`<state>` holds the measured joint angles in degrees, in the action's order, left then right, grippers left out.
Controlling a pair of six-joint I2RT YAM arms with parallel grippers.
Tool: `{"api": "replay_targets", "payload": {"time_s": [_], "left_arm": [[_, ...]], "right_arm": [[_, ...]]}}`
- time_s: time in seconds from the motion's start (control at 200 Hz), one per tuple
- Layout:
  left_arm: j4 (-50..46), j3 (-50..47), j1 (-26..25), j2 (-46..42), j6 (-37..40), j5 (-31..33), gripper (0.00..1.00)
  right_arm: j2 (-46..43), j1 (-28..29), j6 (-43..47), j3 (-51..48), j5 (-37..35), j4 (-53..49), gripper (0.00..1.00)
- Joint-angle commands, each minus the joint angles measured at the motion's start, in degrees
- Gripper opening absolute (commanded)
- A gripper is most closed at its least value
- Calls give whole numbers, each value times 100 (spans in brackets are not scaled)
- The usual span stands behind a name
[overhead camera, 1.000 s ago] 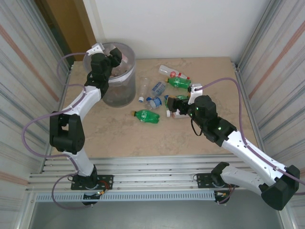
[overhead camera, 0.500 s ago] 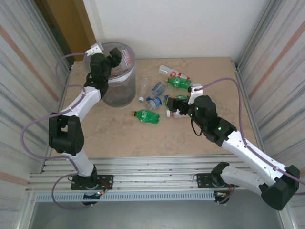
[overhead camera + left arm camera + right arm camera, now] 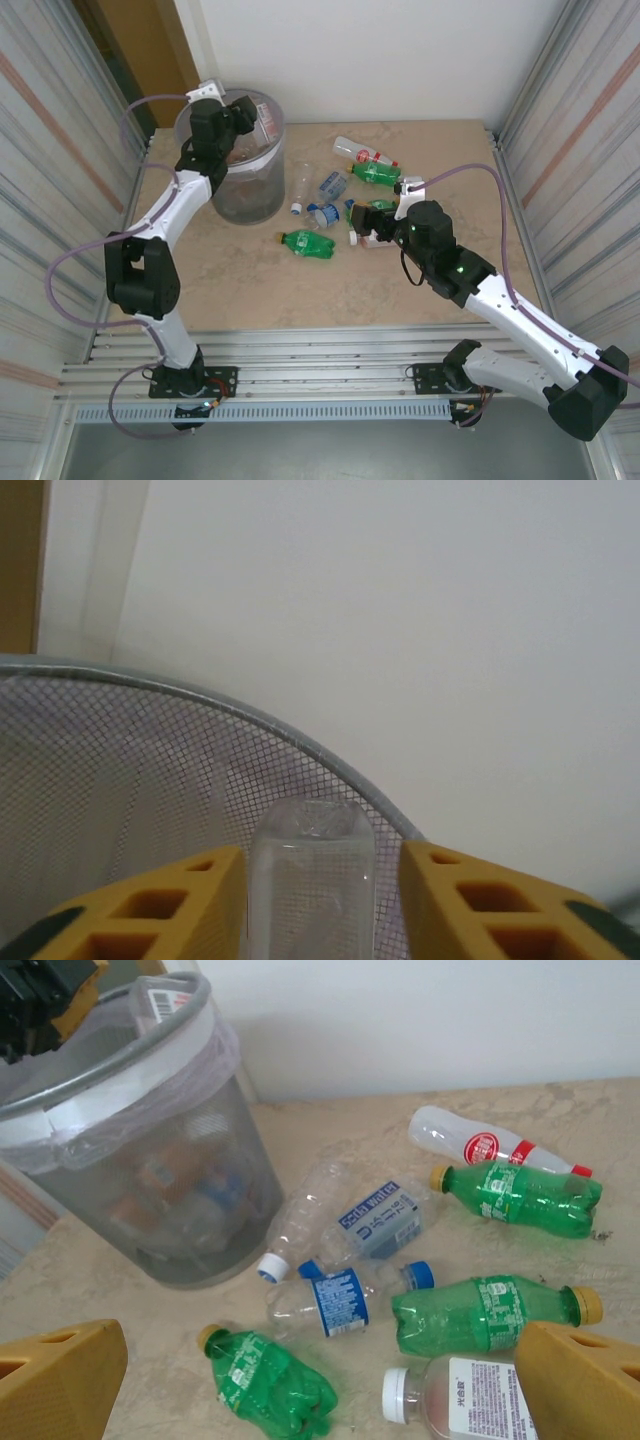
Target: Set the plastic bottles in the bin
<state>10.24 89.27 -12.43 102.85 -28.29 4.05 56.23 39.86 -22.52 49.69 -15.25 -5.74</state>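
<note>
- Left hand point(image 3: 320, 865) over bin point(image 3: 100, 1080), clear bottle point(image 3: 312, 880) between fingers point(image 3: 150, 905); can't tell if grasped or loose. Could catch the rim, fall outside.
- Right hand point(image 3: 320, 1370) released, above bottles point(image 3: 490, 1310) on desk point(image 3: 330, 1130); tight cluster, may nudge neighbours away.

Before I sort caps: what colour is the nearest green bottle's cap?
Yellow-orange cap, clearest in right wrist view.

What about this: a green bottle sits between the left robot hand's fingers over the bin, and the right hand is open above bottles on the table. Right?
Almost. The bottle between the fingers of the left gripper is clear, not green; the left wrist view shows it. It is over the bin, and the right gripper is open above bottles on the table.
</note>
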Motion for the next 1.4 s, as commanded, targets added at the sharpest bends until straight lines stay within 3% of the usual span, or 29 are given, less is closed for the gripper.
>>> {"api": "replay_targets", "payload": {"time_s": [0.0,0.18,0.451,0.616,0.927,1.157,1.398], "left_arm": [[-391,276,38,238,92,-220,38],[-698,442,47,445,28,-244,33],[-975,330,185,434,-382,-30,33],[-1072,341,244,398,-406,-22,42],[-629,263,224,58,-289,-858,55],[-516,-78,41,-610,33,-680,70],[-339,-828,-152,-1464,232,-660,87]], "right_arm": [[-5,18,-162,-58,-117,2,98],[11,2,-190,-56,-84,2,98],[11,2,-226,-64,-40,-4,98],[11,0,-252,-65,-27,-8,98],[166,-20,-294,31,-219,-93,98],[188,-144,-590,73,-617,-287,98],[524,-649,-1443,309,-760,-986,98]]}}
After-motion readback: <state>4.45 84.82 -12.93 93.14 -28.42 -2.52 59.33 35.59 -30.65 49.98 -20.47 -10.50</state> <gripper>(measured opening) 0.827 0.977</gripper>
